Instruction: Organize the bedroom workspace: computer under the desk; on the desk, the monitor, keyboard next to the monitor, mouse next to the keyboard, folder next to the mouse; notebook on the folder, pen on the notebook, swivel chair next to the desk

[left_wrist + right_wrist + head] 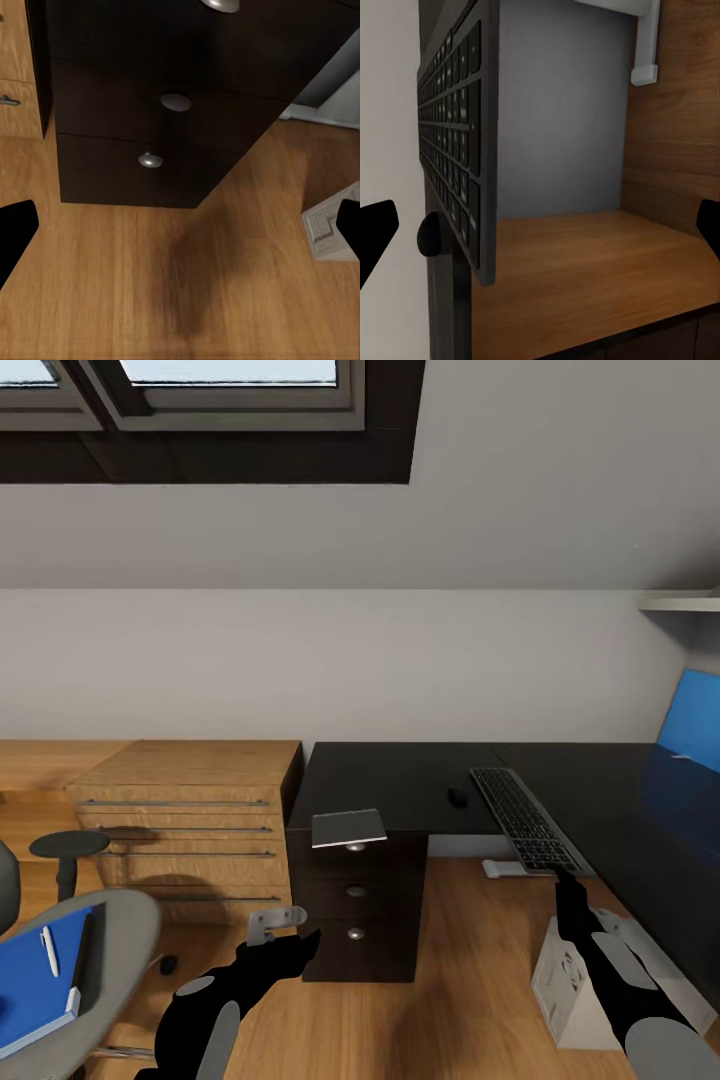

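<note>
The right gripper [562, 877] hangs with fingers spread wide at the near end of the keyboard [523, 819], which lies on the desk [400, 780] overhanging its edge, the mouse [457, 796] just beside it. The left gripper [300, 932], likewise wide, faces the black drawers [172, 112]. The folder [35, 980] (pen [48, 950] on top) rests on the swivel chair [120, 940].
</note>
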Controlling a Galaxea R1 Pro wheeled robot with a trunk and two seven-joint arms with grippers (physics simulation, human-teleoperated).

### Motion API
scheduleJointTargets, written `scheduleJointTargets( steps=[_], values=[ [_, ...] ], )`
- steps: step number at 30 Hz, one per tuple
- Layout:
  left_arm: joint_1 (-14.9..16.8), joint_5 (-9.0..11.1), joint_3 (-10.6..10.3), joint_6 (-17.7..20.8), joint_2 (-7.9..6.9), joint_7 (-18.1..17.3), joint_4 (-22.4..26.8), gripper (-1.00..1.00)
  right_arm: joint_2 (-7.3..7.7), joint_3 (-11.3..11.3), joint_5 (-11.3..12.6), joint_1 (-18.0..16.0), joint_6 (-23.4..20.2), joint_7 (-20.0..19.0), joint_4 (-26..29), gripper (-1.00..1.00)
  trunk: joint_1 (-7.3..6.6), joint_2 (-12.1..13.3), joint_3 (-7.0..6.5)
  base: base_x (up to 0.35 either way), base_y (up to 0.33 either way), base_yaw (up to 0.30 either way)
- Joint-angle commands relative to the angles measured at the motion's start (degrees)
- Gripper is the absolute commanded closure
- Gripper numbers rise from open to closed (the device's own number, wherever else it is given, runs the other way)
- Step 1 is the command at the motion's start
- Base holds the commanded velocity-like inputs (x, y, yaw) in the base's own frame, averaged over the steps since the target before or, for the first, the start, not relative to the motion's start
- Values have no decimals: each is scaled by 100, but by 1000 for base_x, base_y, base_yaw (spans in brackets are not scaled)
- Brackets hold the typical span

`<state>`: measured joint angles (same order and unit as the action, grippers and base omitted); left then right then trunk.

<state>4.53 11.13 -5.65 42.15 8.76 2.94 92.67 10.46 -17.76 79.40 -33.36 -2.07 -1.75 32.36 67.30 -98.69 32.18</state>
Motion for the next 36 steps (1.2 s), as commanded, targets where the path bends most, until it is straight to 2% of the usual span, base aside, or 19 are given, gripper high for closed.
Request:
scheduleJointTargets(
  steps=[1, 36],
  values=[
    [4, 49, 4, 28, 2, 31, 5, -100, -1, -17, 49, -4, -22, -18, -1, -100, -1, -3, 6, 0, 0, 0],
    [4, 47, 20, 30, -4, 31, -5, -100, 0, -17, 49, -4, -22, -18, -1, -100, -1, -3, 6, 67, 0, 0]
  ],
)
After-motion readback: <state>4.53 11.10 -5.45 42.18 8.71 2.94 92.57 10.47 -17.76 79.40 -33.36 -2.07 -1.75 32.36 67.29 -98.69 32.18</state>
